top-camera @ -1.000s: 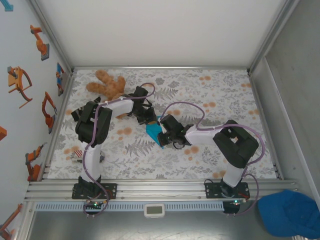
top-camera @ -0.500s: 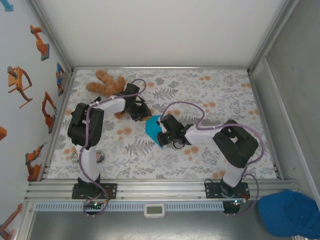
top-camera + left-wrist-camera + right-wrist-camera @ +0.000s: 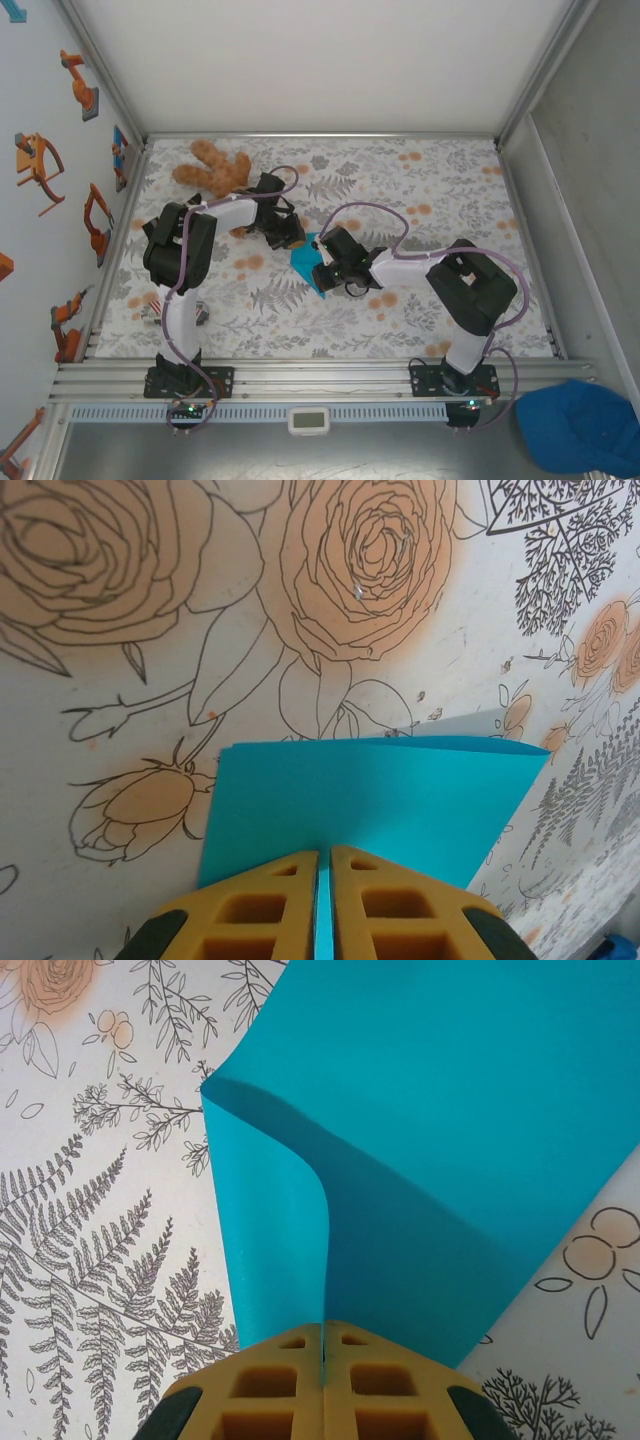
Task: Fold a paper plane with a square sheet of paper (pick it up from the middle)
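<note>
The square sheet of paper (image 3: 303,257) is cyan-blue and folded over, lying on the flowered tablecloth between the two arms. My left gripper (image 3: 291,240) comes at it from the upper left. In the left wrist view the paper (image 3: 370,800) lies flat in two layers, and the left gripper (image 3: 323,858) is shut on its near edge. My right gripper (image 3: 321,272) holds the lower right side. In the right wrist view the paper (image 3: 450,1110) curls up into a ridge, and the right gripper (image 3: 323,1328) is shut on that fold. The paper plane is out of view.
A brown teddy bear (image 3: 212,166) lies at the back left, close behind the left arm. A small striped object (image 3: 163,311) sits by the left arm's base. A dark blue cap (image 3: 585,425) lies off the table at the bottom right. Metal rails (image 3: 300,378) frame the table.
The left gripper drew back a little to the left, then returned to the paper. The visible patch of paper widened, then narrowed slightly. The right arm stayed put.
</note>
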